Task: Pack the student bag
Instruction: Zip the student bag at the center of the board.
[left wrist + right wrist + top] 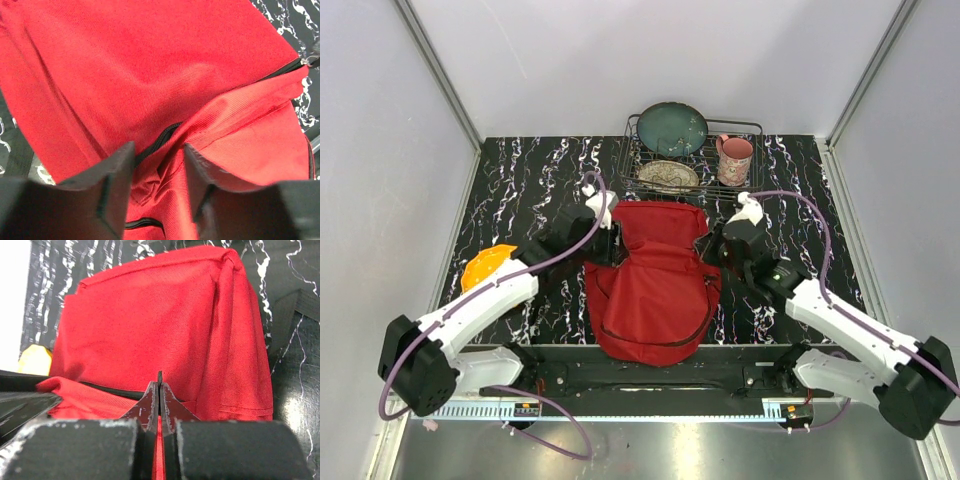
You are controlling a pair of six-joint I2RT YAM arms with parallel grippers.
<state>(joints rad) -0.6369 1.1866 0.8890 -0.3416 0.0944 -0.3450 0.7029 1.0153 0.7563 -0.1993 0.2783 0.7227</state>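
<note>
- The student bag (pixel 655 280) lies flat mid-tabletop (pixel 520 190), between the arms, with its long axis running near edge to far.
- Both arms reach inward to its far corners.
- The left pincer (pixel 159 150) is spread over a zipper fold.
- The right pincer (pixel 160 382) is closed; whether it grips anything cannot be made out.

The red student bag (pixel 655 285) lies flat at the centre of the black marbled table (pixel 520 180), its length running from 12 to 6 o'clock. The left gripper (pixel 612 240) meets the bag's upper edge at 10 o'clock and the right gripper (pixel 713 250) meets it at 2 o'clock; the left is open over a zipper fold and the right is closed, but whether it grips anything cannot be made out. At 12 o'clock a wire dish rack (pixel 708 165) holds a teal plate (pixel 672 128), a patterned plate (pixel 668 176) and a pink mug (pixel 734 158). An orange object (pixel 485 266) lies at 9 o'clock.
</note>
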